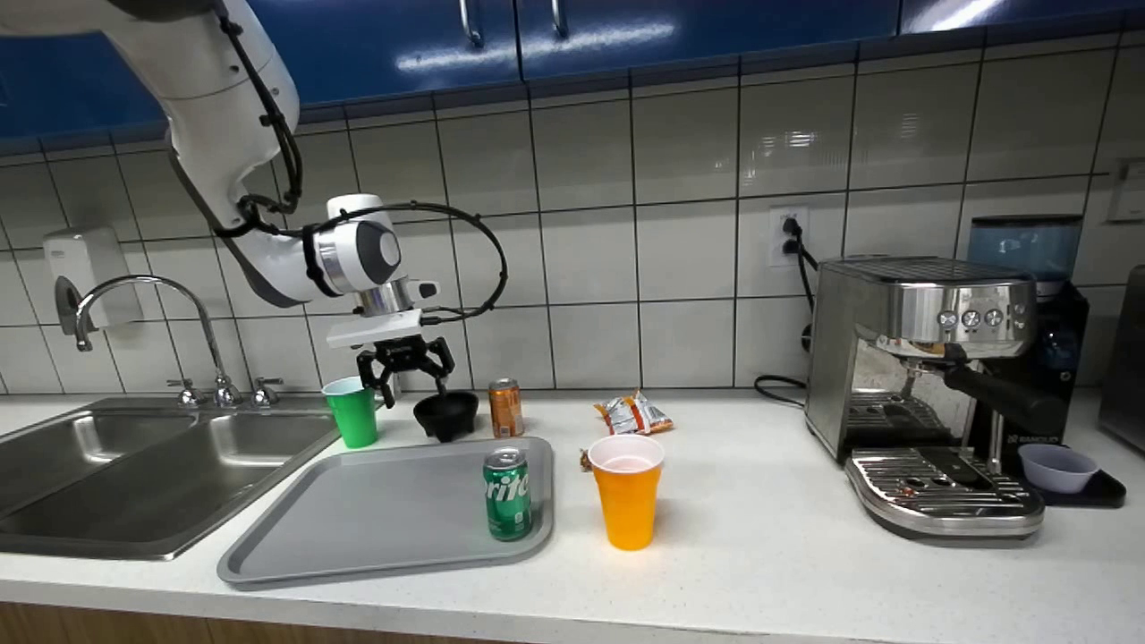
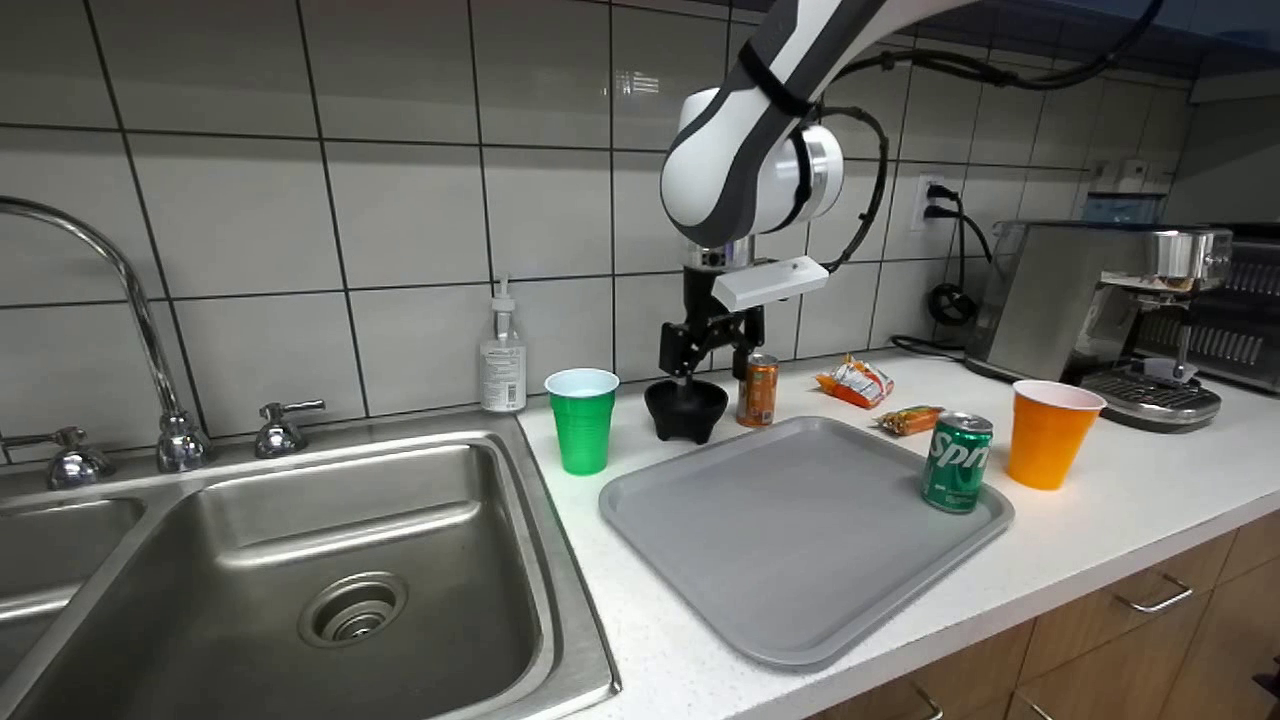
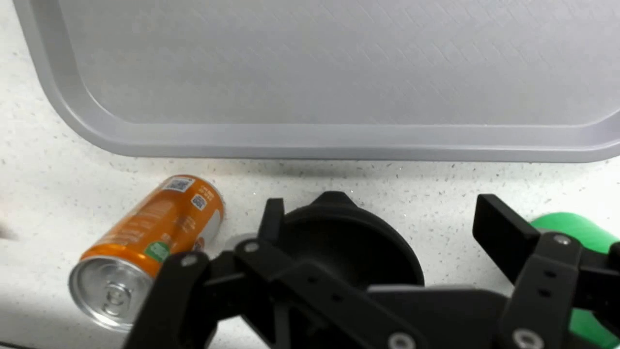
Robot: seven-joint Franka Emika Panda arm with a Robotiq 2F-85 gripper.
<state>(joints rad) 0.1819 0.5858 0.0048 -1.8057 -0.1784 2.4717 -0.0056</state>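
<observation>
Black two-fingered gripper spread wide at black round bowl! Orange metal can crowding one side, green tapered cup other, grey rectangular tray alongside.

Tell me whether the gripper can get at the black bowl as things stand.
Most likely yes: the gripper hangs open right at the black bowl, nothing visible blocks it, and the orange can and green cup stand to either side.

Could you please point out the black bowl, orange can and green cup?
Black bowl point(image 2: 686, 414), in an exterior view: outer wall.
Orange can point(image 3: 152, 232), in the wrist view: printed side.
Green cup point(image 1: 355, 419), in an exterior view: outer wall.
</observation>
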